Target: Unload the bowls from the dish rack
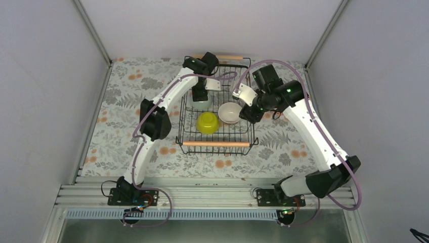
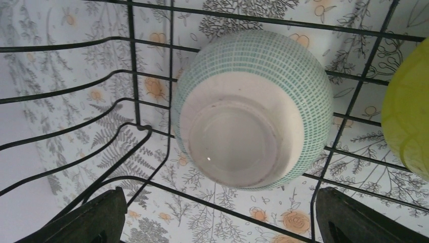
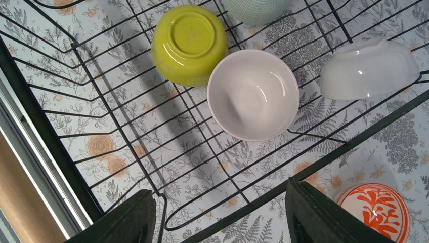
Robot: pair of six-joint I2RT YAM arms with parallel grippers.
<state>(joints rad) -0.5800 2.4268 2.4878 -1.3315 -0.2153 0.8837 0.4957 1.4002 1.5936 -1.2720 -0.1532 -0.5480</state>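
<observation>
A white tablecloth (image 1: 126, 96) printed with grey ferns and orange flowers covers the table. Plain pale walls (image 1: 45, 76) enclose it on three sides, with metal posts (image 1: 93, 33) in the far corners. A ridged aluminium rail (image 1: 212, 195) runs along the near edge.

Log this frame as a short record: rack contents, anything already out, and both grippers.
rack: dish rack, four bowls inside
in rack: teal-gridded bowl, upside down; yellow-green bowl, upside down; white bowl, upright; second white bowl, tipped by the rim
out of rack: orange-patterned bowl, on the table beside the rack
left gripper: open, above the teal-gridded bowl
right gripper: open, empty, over the rack's edge
</observation>
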